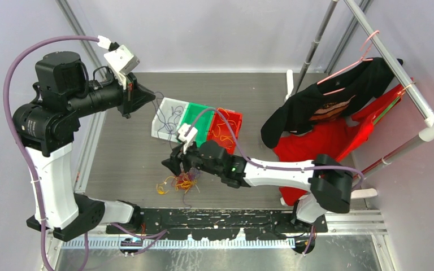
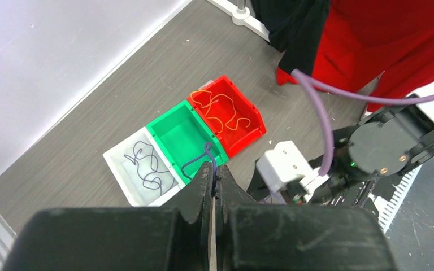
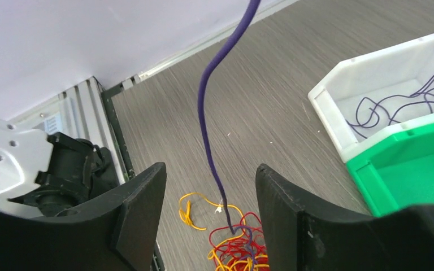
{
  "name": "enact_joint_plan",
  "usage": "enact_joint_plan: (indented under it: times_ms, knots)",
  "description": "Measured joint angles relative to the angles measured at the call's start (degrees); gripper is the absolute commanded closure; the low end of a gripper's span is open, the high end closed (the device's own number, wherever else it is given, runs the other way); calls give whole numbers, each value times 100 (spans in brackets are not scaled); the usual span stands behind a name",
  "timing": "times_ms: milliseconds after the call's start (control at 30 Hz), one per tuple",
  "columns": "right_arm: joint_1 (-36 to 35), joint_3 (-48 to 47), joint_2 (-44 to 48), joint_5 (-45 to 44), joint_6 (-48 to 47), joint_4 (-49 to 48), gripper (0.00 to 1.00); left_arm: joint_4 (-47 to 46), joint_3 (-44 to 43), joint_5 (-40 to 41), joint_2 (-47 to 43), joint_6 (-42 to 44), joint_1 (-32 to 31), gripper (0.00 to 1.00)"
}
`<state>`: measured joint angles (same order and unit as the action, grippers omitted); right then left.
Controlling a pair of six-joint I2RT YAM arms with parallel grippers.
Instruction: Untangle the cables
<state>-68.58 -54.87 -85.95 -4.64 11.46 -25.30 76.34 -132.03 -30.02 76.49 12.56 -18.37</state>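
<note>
From above, we judge the step in hand to be drawing one purple strand out of the tangle (image 1: 182, 182). The tangle is a small knot of thin red, orange-yellow and purple loops lying on the grey table just under the right gripper (image 1: 172, 165). The left gripper (image 1: 147, 97) is raised, with the white bin (image 1: 166, 116) just beyond its tip.

In the left wrist view, the left gripper (image 2: 213, 169) is pinched fully shut on the purple strand (image 2: 195, 161), which curls limply over its tip. Below it sit three hard plastic bins, and the green bin (image 2: 175, 132) is bare.

In the right wrist view, the right gripper (image 3: 210, 180) stands open and holds nothing. The purple strand (image 3: 203, 113) rises between its fingers from the tangle (image 3: 240, 251) just beneath.

Next, we think the right gripper should pin down the springy knot while the left pulls gently. Otherwise the light knot would likely lift along with the strand.
</note>
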Motion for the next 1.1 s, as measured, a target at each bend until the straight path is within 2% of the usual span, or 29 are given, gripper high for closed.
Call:
enact_joint_plan:
  times_ms: [200, 433, 700, 1100]
  knots:
    - [22, -516, -857, -20, -72, 52, 49, -33, -308, 52, 105, 13, 0, 100]
    - [149, -225, -1154, -160, 166, -240, 56, -286, -656, 282, 114, 96, 0, 100]
    - [195, 450, -1589, -216, 680, -708, 58, -920, -654, 879, -109, 149, 0, 100]
    - [195, 1060, -1705, -424, 1069, -1139, 52, -2835, -511, 2361, -358, 295, 0, 100]
